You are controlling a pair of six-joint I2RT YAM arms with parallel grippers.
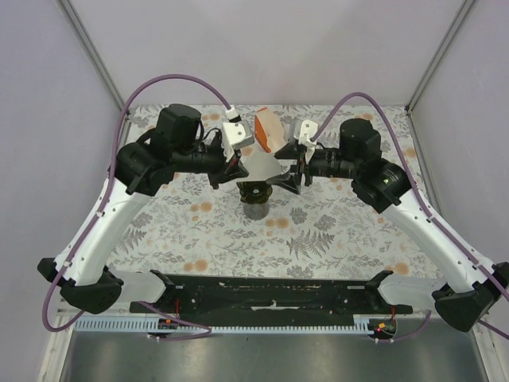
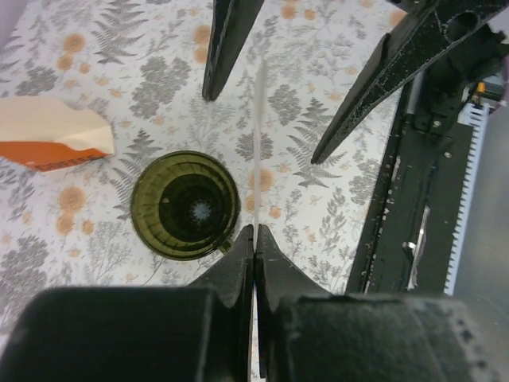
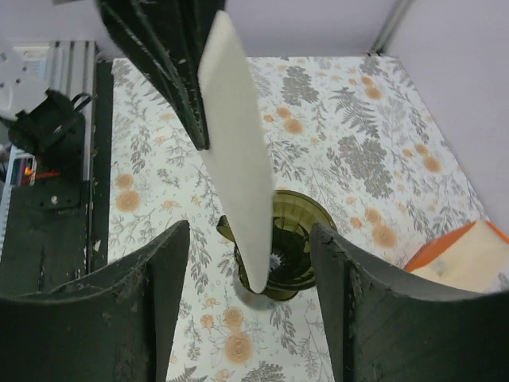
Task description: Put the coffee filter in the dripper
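Note:
The coffee filter [image 1: 264,163] is a thin white paper fan held in the air just above the dripper [image 1: 255,193], a dark green funnel on a grey cup base. My left gripper [image 1: 239,169] is shut on the filter's left edge. In the left wrist view the gripper [image 2: 254,232] pinches the filter [image 2: 259,143], seen edge-on, with the dripper [image 2: 184,204] below left. My right gripper [image 1: 293,173] is open at the filter's right side. In the right wrist view the filter [image 3: 235,151] hangs between its spread fingers [image 3: 248,229], its tip over the dripper [image 3: 296,231].
An orange-and-cream wedge pack [image 1: 268,130] lies behind the dripper, also in the left wrist view [image 2: 52,137] and right wrist view [image 3: 461,256]. A black rail [image 1: 270,296] runs along the near edge. The floral tablecloth [image 1: 334,231] covers the table.

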